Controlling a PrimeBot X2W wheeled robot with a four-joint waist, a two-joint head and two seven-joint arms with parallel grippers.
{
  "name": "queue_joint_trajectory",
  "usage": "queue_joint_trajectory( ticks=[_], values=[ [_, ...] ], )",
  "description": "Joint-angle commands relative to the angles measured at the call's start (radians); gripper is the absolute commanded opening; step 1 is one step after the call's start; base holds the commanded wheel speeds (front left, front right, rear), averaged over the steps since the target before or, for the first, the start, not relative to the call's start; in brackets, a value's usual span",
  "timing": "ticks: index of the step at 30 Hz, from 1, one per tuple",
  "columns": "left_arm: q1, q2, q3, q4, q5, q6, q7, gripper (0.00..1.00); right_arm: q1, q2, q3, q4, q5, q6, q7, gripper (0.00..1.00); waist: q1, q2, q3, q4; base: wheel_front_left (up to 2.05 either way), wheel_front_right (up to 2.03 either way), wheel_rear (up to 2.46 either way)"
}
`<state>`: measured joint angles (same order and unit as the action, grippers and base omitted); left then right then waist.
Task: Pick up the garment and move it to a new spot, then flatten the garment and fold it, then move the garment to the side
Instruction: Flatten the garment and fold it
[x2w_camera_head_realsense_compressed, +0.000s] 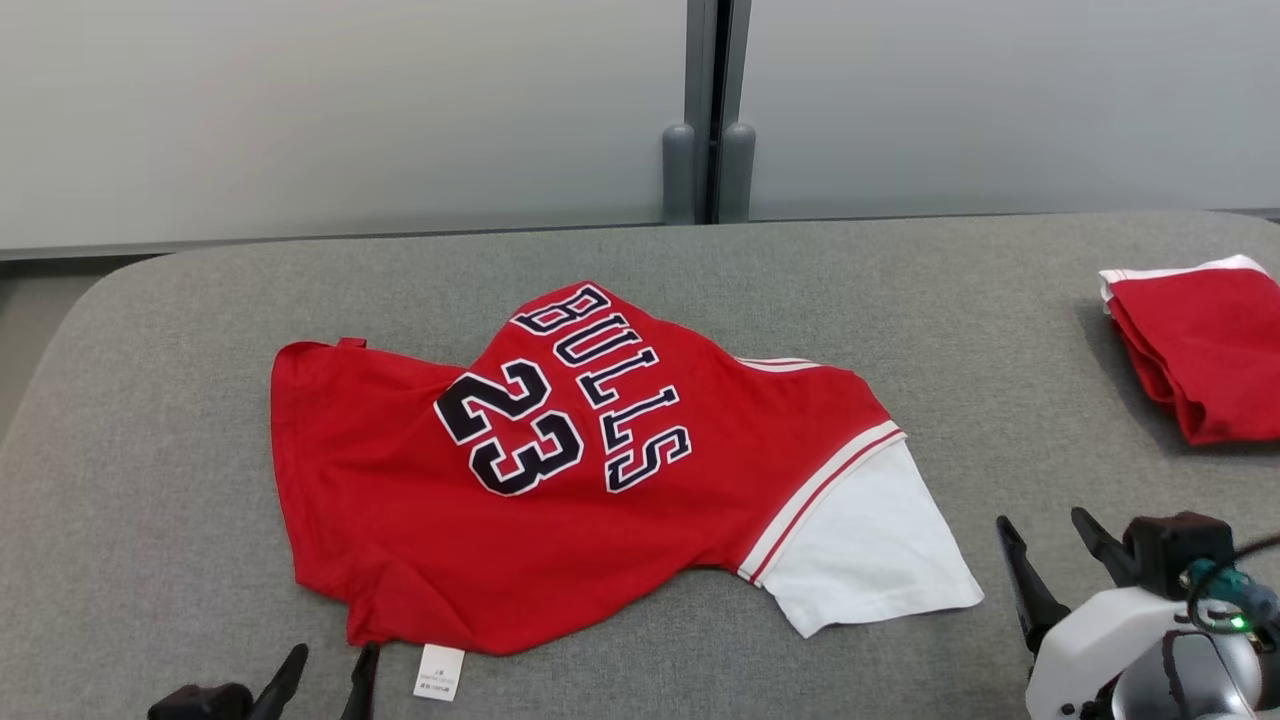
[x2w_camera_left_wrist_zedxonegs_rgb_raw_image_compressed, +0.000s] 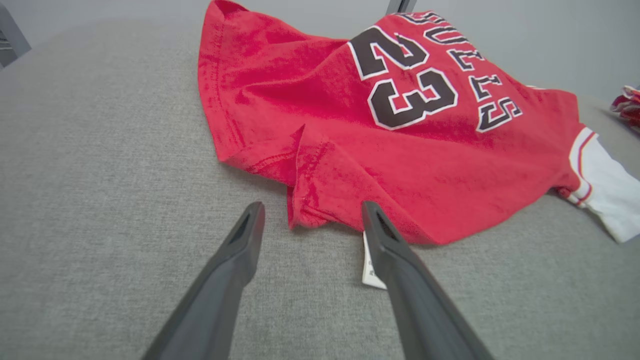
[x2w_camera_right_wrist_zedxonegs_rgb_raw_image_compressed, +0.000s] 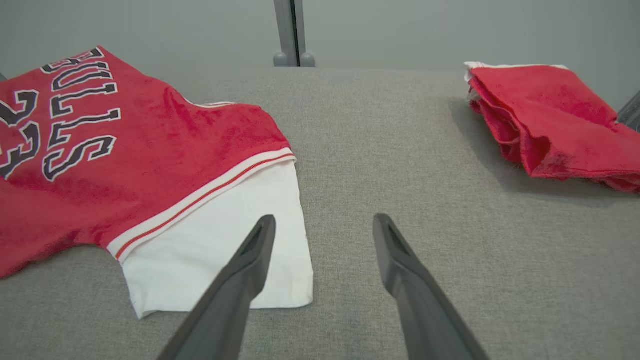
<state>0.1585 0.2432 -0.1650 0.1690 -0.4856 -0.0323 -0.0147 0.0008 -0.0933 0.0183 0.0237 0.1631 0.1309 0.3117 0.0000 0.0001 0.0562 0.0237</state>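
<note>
Tabletop (x2w_camera_head_realsense_compressed: 640, 260), covered in grey woven fabric, spans the head view from edge to edge, with rounded far corners. Pale wall panels (x2w_camera_head_realsense_compressed: 300, 100) stand behind it, joined at a dark vertical post (x2w_camera_head_realsense_compressed: 708, 110).

Garment (x2w_camera_head_realsense_compressed: 400, 500): a red jersey lying roughly flat at the centre of the tabletop, printed side up and loosely rumpled. The lettering "BULLS" (x2w_camera_head_realsense_compressed: 605, 385) and the number "23" (x2w_camera_head_realsense_compressed: 510, 428) run diagonally across it in dark characters with white outlines. A white sleeve (x2w_camera_head_realsense_compressed: 870, 550), edged with a white and red striped band, extends from the jersey toward the robot's right. The hem on the left side is creased and partly folded over.

Folded red cloth (x2w_camera_head_realsense_compressed: 1200, 340) with white trim lies at the far right edge of the tabletop, well apart from the jersey.

Right gripper (x2w_camera_head_realsense_compressed: 1039, 517): positioned near the lower right, just beside the white sleeve. Its fingers are spread apart and hold nothing. In the right wrist view, the left finger overlaps the sleeve's near edge; contact cannot be confirmed.

Left gripper (x2w_camera_head_realsense_compressed: 336, 652): positioned at the lower left, at the jersey's near hem. Its fingers are spread apart and hold nothing.

White care label (x2w_camera_head_realsense_compressed: 440, 672) protrudes from the near hem onto the tabletop, just beside the left gripper's inner finger.
</note>
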Motion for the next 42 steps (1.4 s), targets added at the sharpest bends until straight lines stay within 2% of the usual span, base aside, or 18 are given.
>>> queue_joint_trajectory(
  ticks=[1, 6, 11, 16, 19, 25, 29, 31, 36, 42],
  values=[
    [0.029, 0.001, 0.016, -0.018, 0.008, 0.019, -0.036, 1.0, 0.026, -0.001, -0.01, -0.012, -0.02, 0.0, -0.068, 1.0, 0.0, -0.0001, -0.037, -0.01, 0.0, 0.0, 0.0],
    [0.089, -0.02, 0.047, -0.058, 0.036, 0.066, -0.166, 1.0, 0.096, -0.013, -0.011, -0.002, -0.068, 0.0, -0.281, 1.0, 0.0, -0.0001, -0.064, -0.017, 0.0, 0.0, 0.0],
    [0.123, -0.052, 0.082, -0.066, 0.062, 0.094, -0.24, 1.0, 0.15, -0.015, -0.013, 0.07, -0.057, 0.0, -0.467, 1.0, 0.0, -0.0001, -0.095, -0.012, 0.0, 0.0, 0.0],
    [0.133, -0.079, 0.119, -0.065, 0.093, 0.081, -0.251, 1.0, 0.176, -0.001, -0.045, 0.138, -0.053, 0.0, -0.552, 1.0, 0.0, -0.0001, -0.123, -0.006, 0.0, 0.0, 0.0],
    [0.144, -0.107, 0.15, -0.072, 0.118, 0.05, -0.25, 1.0, 0.186, 0.013, -0.052, 0.174, -0.055, 0.0, -0.572, 1.0, 0.0, -0.0001, -0.132, -0.003, 0.0, 0.0, 0.0],
    [0.15, -0.147, 0.196, -0.056, 0.161, -0.006, -0.251, 1.0, 0.172, 0.028, -0.033, 0.21, -0.049, 0.0, -0.579, 1.0, 0.0, -0.0001, -0.138, -0.012, 0.0, 0.0, 0.0],
    [0.121, -0.157, 0.182, -0.014, 0.178, -0.038, -0.251, 1.0, 0.13, 0.025, 0.009, 0.23, -0.026, 0.0, -0.573, 1.0, 0.0, -0.0001, -0.12, -0.025, 0.0, 0.0, 0.0],
    [0.09, -0.157, 0.158, 0.02, 0.184, -0.049, -0.242, 1.0, 0.091, 0.009, 0.036, 0.239, -0.016, 0.0, -0.534, 1.0, 0.0, -0.0001, -0.1, -0.028, 0.0, 0.0, 0.0],
    [-0.013, -0.137, 0.111, 0.092, 0.182, -0.065, -0.126, 1.0, -0.041, -0.033, 0.087, 0.278, -0.015, 0.0, -0.365, 1.0, 0.0, -0.0001, -0.024, -0.022, 0.0, 0.0, 0.0],
    [-0.126, -0.128, 0.096, 0.165, 0.171, -0.064, -0.06, 1.0, -0.177, -0.047, 0.122, 0.38, -0.012, 0.0, -0.198, 1.0, 0.0, -0.0001, 0.06, -0.003, 0.0, 0.0, 0.0]
  ],
)
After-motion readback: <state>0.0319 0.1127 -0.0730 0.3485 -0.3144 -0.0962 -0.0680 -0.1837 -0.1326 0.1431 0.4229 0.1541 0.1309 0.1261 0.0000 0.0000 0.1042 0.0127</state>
